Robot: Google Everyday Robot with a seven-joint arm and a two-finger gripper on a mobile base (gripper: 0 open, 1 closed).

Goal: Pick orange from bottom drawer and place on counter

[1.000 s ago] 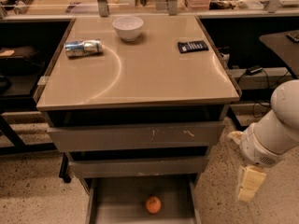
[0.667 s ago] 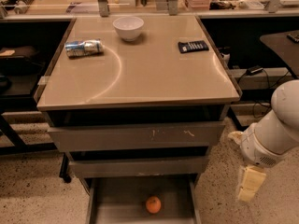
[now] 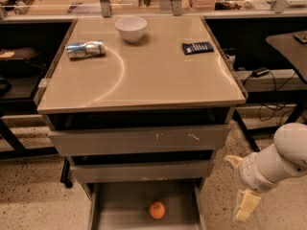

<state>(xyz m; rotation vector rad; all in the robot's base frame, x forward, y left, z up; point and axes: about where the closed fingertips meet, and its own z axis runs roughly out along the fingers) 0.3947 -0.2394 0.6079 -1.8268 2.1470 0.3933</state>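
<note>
The orange (image 3: 157, 210) lies on the flat floor of the bottom drawer (image 3: 115, 210), which is pulled open at the foot of the cabinet. The tan counter (image 3: 144, 75) tops the cabinet above it. My gripper (image 3: 240, 183) hangs at the lower right, beside the cabinet and to the right of the open drawer, about level with it. Its two cream fingers (image 3: 247, 206) are spread apart with nothing between them. It is apart from the orange.
On the counter are a white bowl (image 3: 131, 28), a crushed can (image 3: 85, 49) lying on its side, and a dark flat packet (image 3: 197, 47). Two wider grey drawers (image 3: 139, 140) sit above the bottom one. Tables with cables stand to the right.
My arm and gripper have moved lower and slightly left, beside the cabinet. The orange and the drawers have not moved.
</note>
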